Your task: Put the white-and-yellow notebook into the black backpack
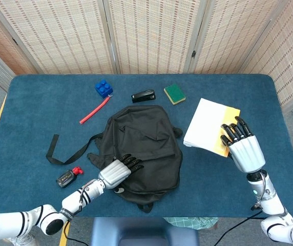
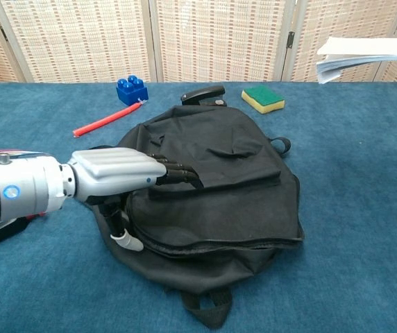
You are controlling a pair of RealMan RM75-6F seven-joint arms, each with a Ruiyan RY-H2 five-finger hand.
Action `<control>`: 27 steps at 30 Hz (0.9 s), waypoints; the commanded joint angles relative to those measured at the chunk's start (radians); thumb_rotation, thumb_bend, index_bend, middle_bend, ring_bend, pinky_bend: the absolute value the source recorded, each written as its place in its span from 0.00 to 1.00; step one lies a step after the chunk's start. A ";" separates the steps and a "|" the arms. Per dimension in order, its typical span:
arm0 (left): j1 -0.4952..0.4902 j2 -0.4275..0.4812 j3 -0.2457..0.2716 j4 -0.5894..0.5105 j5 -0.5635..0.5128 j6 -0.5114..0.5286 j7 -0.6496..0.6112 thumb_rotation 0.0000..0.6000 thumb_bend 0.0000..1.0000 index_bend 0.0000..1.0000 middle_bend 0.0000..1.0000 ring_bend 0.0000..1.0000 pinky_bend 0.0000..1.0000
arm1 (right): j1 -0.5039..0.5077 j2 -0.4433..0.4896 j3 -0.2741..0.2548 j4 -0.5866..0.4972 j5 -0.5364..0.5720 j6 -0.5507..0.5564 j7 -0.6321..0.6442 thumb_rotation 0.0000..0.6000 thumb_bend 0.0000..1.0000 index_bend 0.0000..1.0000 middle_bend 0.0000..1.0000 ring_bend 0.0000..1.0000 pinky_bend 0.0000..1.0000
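The black backpack (image 1: pixel 144 146) lies flat in the middle of the blue table, also filling the chest view (image 2: pixel 240 180). My left hand (image 1: pixel 119 172) lies on its near-left side with fingers stretched over the fabric (image 2: pixel 122 173) and the thumb hanging down by the side zipper; nothing is in its grasp. My right hand (image 1: pixel 243 148) holds the white-and-yellow notebook (image 1: pixel 208 125) by its near corner, lifted above the table to the right of the backpack. In the chest view the notebook (image 2: pixel 368 54) floats at the upper right, and the right hand itself is out of that frame.
Behind the backpack lie a blue brick (image 1: pixel 103 88), a red sausage (image 1: pixel 94 111), a black stapler (image 1: pixel 143 96) and a green-and-yellow sponge (image 1: pixel 174 93). A small black item with a red cap (image 1: pixel 68 177) sits near the left forearm. A backpack strap (image 1: pixel 54 151) trails left.
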 commanded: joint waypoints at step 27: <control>-0.051 -0.091 -0.012 0.087 -0.129 0.032 -0.082 1.00 0.28 0.38 0.12 0.13 0.00 | -0.003 -0.032 0.006 0.054 0.008 -0.014 0.047 1.00 0.55 0.73 0.42 0.40 0.24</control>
